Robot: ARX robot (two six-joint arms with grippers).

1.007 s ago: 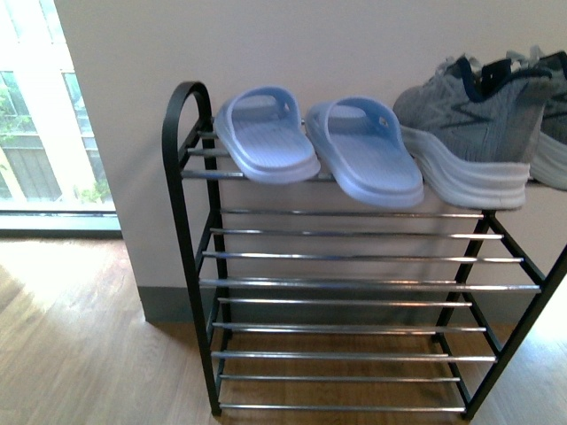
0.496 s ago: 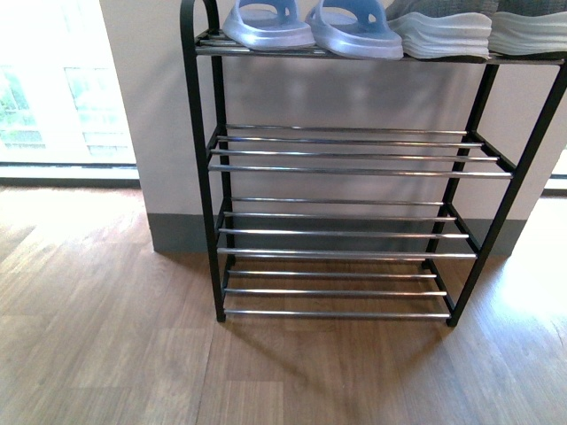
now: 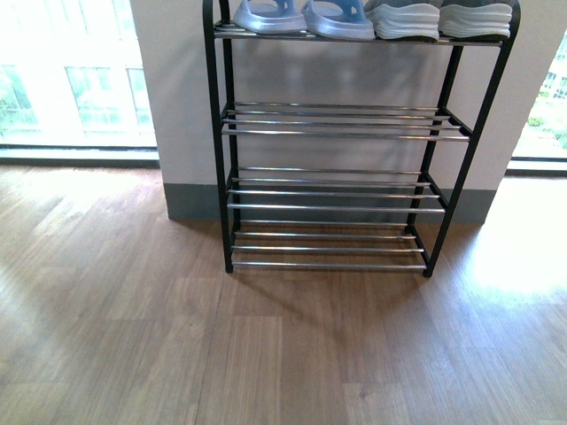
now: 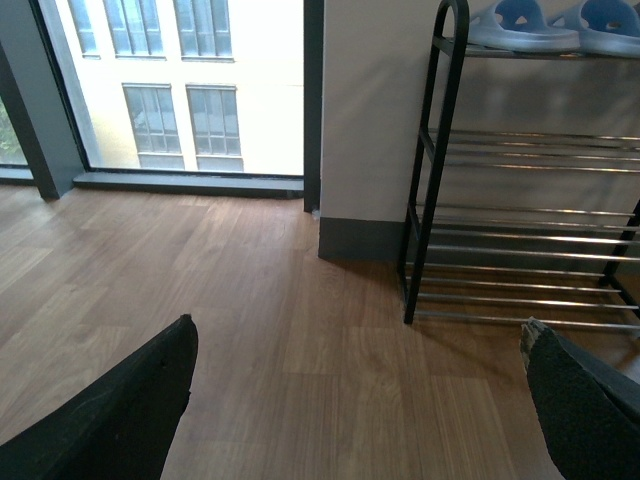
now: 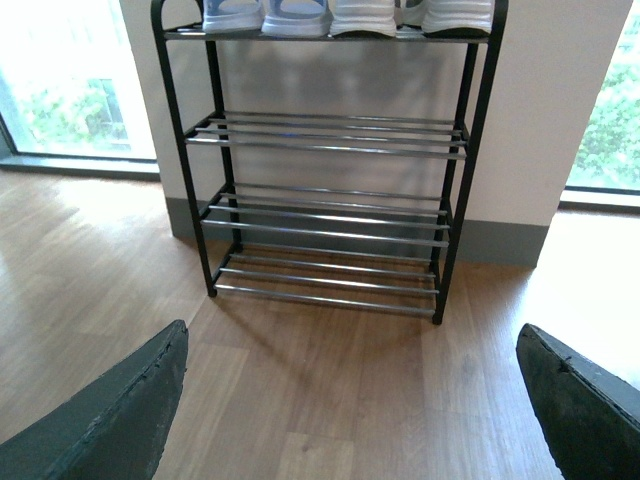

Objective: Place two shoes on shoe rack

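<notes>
The shoe rack (image 3: 337, 135) stands against the white wall, black-framed with chrome rod shelves. On its top shelf, at the right, sit the two shoes; only their white soles (image 3: 405, 21) (image 3: 475, 19) show at the picture's upper edge. The right wrist view shows the same soles (image 5: 362, 18) (image 5: 455, 15) on the rack (image 5: 330, 150). Neither arm appears in the front view. My left gripper (image 4: 355, 400) is open above bare floor, well short of the rack (image 4: 424, 200). My right gripper (image 5: 350, 410) is open too, empty, facing the rack from a distance.
A pair of light blue slippers (image 3: 301, 18) fills the left half of the top shelf. The three lower shelves carry nothing. Wood-plank floor (image 3: 283, 354) spreads in front. Floor-length windows (image 3: 71, 97) flank the wall section on both sides.
The front view has drawn back from the rack: a second ago the rack showed larger, now it shows smaller. Shoes and slippers have stayed on the top shelf.
</notes>
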